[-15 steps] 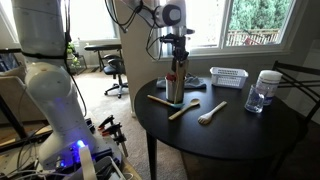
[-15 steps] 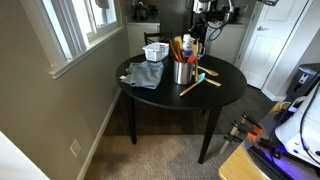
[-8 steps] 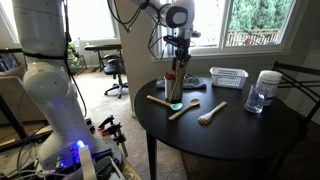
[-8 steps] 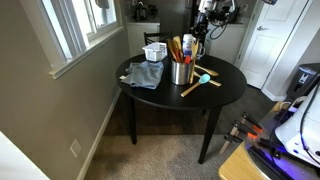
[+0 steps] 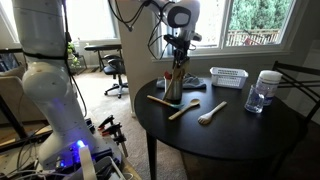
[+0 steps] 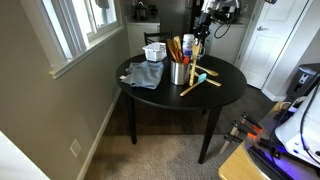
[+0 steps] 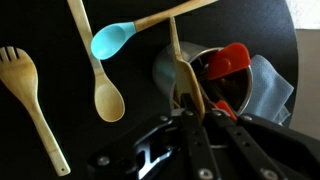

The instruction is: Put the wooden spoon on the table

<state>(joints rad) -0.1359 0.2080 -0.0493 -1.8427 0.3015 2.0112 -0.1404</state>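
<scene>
The wooden spoon [image 5: 176,72] hangs upright from my gripper [image 5: 178,50], its lower end just outside the metal utensil cup [image 5: 174,93] on the round black table [image 5: 240,135]. In the wrist view, my gripper [image 7: 193,125] is shut on the brown spoon [image 7: 188,88], directly over the cup [image 7: 240,95], which also holds a red spatula [image 7: 231,60]. In an exterior view, the gripper [image 6: 203,30] is above the cup [image 6: 181,73], with other utensils sticking out of it.
Loose on the table are a pale round-headed spoon [image 7: 106,95], a blue-headed spoon [image 7: 110,41] and a wooden fork [image 7: 24,80]. A white basket [image 5: 228,76] and a clear jar [image 5: 264,90] stand farther back. A blue cloth [image 6: 145,74] lies beside the cup.
My gripper has moved a little sideways above the cup, carrying the wooden spoon with it. The metal cup has shifted slightly; the other things on the table have not moved.
</scene>
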